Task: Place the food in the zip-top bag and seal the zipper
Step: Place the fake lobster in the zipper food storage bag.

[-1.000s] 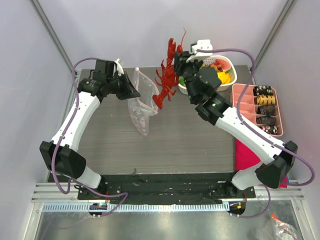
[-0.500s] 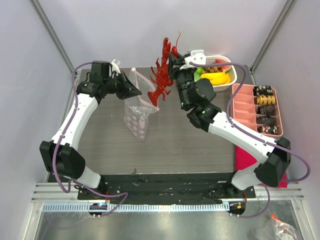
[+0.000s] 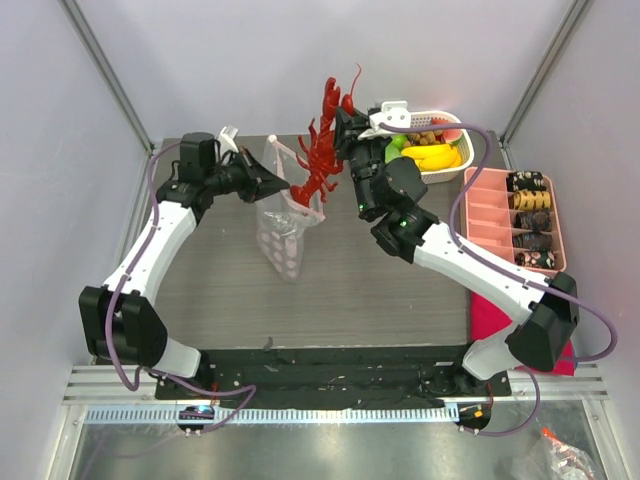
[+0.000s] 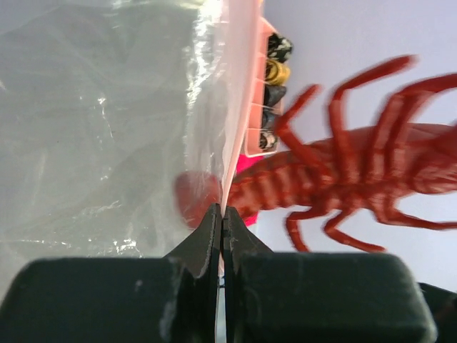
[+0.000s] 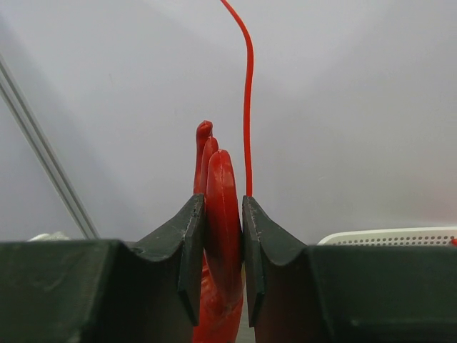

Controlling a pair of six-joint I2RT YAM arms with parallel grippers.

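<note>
A red toy lobster [image 3: 322, 160], one piece of the food, hangs head-up from my right gripper [image 3: 343, 115], which is shut on one of its claws [image 5: 223, 193]. The lobster's tail reaches the mouth of the clear zip-top bag [image 3: 278, 235]. That bag hangs above the table from my left gripper [image 3: 288, 186], which is shut on its mouth edge. In the left wrist view the jaws [image 4: 222, 214] pinch the pinkish zipper [image 4: 239, 107], with the lobster [image 4: 343, 171] just right of it and its tail showing behind the plastic [image 4: 107, 128]. More food, yellow bananas [image 3: 435, 155] among it, lies in the basket.
A white lattice basket [image 3: 458, 125] stands at the back right, its rim also in the right wrist view [image 5: 400, 236]. A pink compartment tray [image 3: 482, 205] with dark items sits along the right edge. A magenta patch [image 3: 488, 310] lies near the right arm's base.
My right arm has moved the lobster slightly left beside the bag's mouth. My left arm has stretched right a little, bringing the bag's mouth under the lobster's tail.
</note>
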